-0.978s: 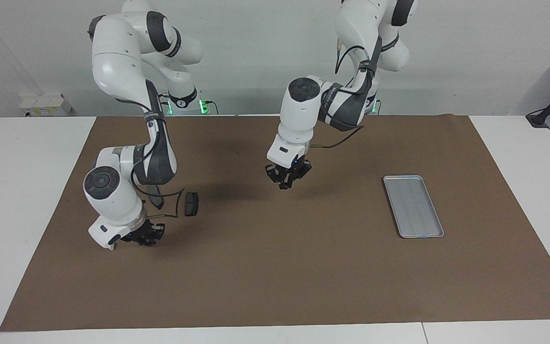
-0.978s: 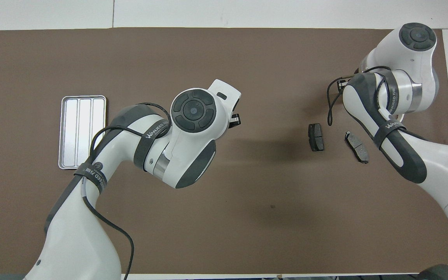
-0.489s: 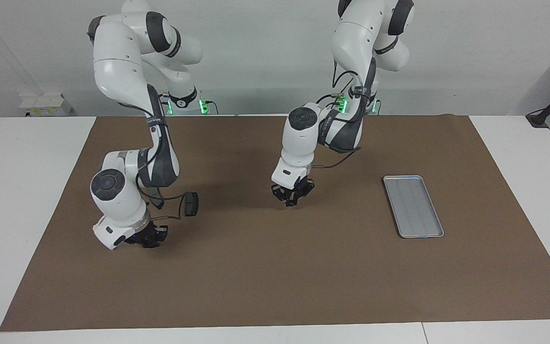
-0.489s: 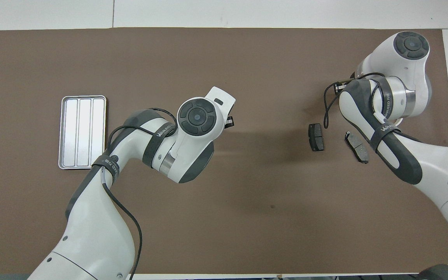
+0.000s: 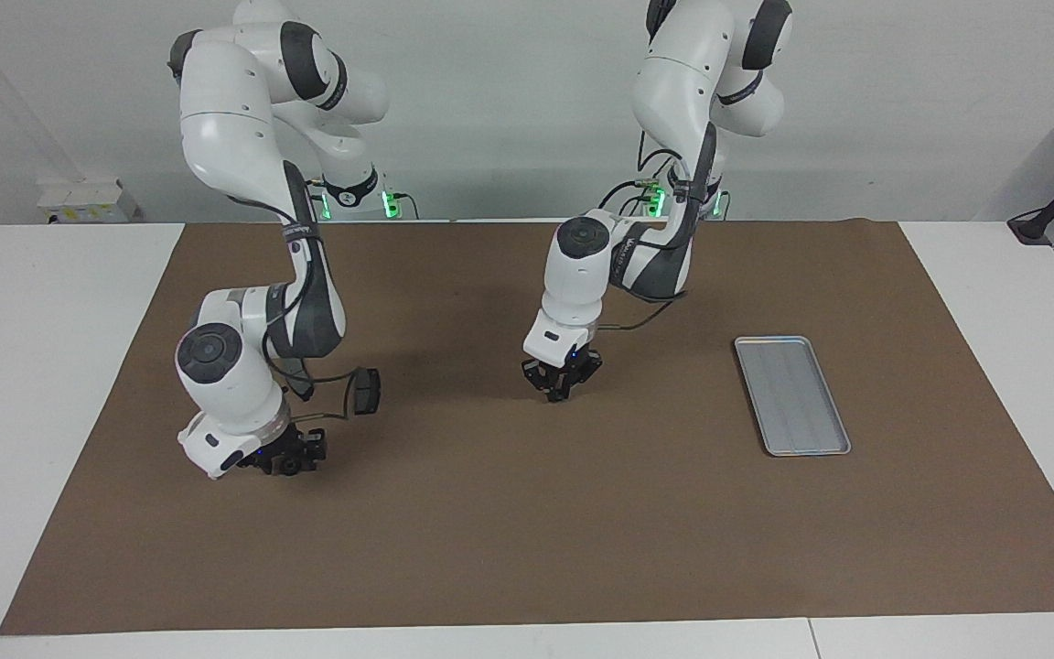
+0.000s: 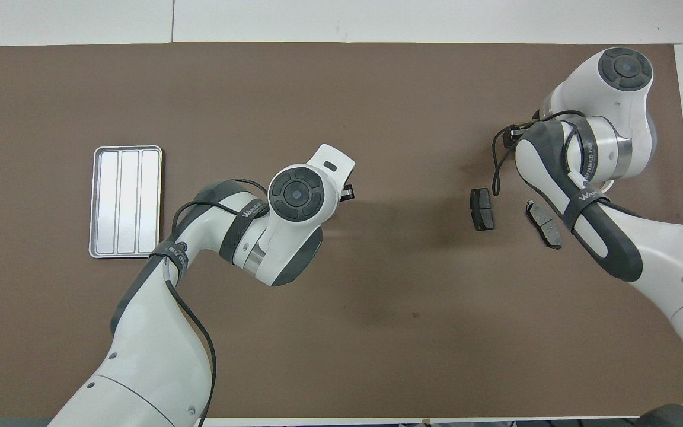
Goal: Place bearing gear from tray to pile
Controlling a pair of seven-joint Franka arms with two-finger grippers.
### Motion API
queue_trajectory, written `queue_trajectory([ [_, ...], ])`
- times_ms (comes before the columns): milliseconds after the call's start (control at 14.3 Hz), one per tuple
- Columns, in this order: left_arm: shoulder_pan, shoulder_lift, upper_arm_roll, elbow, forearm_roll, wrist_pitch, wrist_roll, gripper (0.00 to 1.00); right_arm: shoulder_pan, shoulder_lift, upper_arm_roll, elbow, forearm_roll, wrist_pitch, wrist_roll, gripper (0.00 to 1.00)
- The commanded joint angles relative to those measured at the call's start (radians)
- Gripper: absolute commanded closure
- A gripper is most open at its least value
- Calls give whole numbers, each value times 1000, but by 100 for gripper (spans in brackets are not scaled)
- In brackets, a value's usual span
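Observation:
The silver tray (image 5: 792, 395) lies toward the left arm's end of the mat and holds nothing; it also shows in the overhead view (image 6: 125, 201). No bearing gear shows plainly anywhere. My left gripper (image 5: 562, 384) points down, low over the middle of the mat (image 6: 347, 191). Two dark grey brake-pad pieces (image 6: 482, 209) (image 6: 544, 223) lie toward the right arm's end; one shows in the facing view (image 5: 365, 391). My right gripper (image 5: 294, 459) is low over the mat beside them (image 6: 518, 129). The white half-ring bracket is hidden.
The brown mat (image 5: 527, 549) covers most of the white table. The right arm's cable loops down close to the nearer brake pad.
My left gripper has come down toward the mat in the middle. My right gripper has come down a little, staying low by the brake pads.

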Motion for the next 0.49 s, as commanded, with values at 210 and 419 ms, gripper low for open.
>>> queue_trajectory([
  [210,-9,8,5,-9,20,39,-21,100,53,-138,11,-12,-57,-155,-11,0],
  [419,-7,8,5,-8,20,34,-21,100,78,-200,18,-9,-54,-219,-8,0],
])
